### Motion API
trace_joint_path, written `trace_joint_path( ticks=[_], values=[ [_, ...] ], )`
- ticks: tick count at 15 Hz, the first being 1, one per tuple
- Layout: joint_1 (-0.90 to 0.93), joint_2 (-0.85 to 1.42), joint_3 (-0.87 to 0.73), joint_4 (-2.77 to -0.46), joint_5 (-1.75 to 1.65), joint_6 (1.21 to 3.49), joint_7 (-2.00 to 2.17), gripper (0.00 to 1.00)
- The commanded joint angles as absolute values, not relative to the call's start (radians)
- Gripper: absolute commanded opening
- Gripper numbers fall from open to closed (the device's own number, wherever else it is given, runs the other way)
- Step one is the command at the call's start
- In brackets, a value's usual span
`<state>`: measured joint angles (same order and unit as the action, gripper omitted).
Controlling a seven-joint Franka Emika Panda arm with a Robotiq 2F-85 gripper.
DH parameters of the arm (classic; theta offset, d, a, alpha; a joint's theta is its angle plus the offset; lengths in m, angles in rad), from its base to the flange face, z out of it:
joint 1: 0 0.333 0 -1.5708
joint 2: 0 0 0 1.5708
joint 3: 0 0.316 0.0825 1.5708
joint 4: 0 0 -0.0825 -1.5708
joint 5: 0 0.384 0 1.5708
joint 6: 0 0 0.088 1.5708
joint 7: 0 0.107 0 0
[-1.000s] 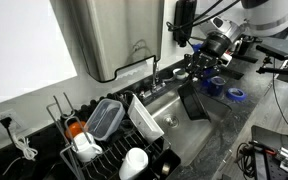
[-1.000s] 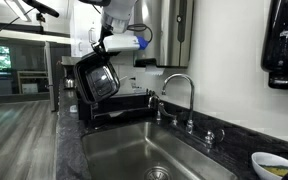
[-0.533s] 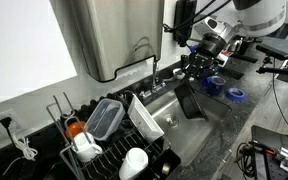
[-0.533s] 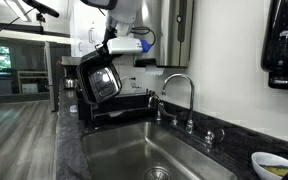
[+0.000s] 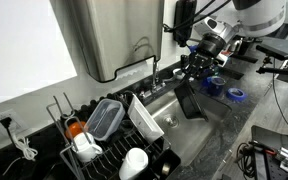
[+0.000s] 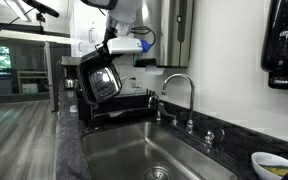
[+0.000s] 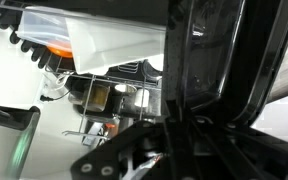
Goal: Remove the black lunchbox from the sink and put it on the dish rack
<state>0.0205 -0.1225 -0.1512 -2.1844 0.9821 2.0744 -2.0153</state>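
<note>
- Hanging from the robot's fingers (image 5: 195, 70) is the glossy black plastic rectangular lunchbox (image 5: 189, 101), which is in the air above the stainless steel rectangular sink (image 5: 174, 130) and clear of the basin
- Fingers: closed narrowly on the upper rim of the lunchbox, with nothing else in their hold
- Wrist view: the lunchbox's black wall (image 7: 224, 60) fills the right side of the picture, and the fingertips cannot be made out against it
- Attitude: in an exterior view the lunchbox (image 6: 99, 78) is tilted, with its open face turned sideways rather than up
- Black wire dish rack with upright prongs (image 5: 66, 150): it stands past one end of the sink, apart from the lunchbox, which is not yet set on it
- Rack contents: a clear plastic container with a grey rim (image 5: 104, 118) leans among the prongs, and a white cup (image 5: 134, 162) sits at the near corner
- Curved chrome faucet (image 6: 179, 92): it stands at the sink's back edge, untouched by the lunchbox
- Dark speckled counter (image 5: 222, 122): a blue tape roll (image 5: 237, 94) lies on it beyond the sink
</note>
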Motion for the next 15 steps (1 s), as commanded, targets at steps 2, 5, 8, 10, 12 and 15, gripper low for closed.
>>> trace_joint_path(
  ticks=[2, 5, 8, 10, 12, 15],
  values=[
    [0.003, -0.13, -0.122, -2.157, 1.039, 2.047, -2.04, 0.02],
    [0.01, -0.128, -0.112, -2.108, 1.146, 2.021, -2.075, 0.02],
    [0.011, -0.113, -0.102, -2.067, 1.311, 2.002, -2.14, 0.02],
    [0.008, -0.102, -0.093, -2.055, 1.404, 2.007, -2.185, 0.02],
    [0.008, -0.092, -0.085, -2.053, 1.479, 2.003, -2.233, 0.02],
    [0.009, -0.07, -0.071, -2.046, 1.572, 1.966, -2.301, 0.02]
  ],
)
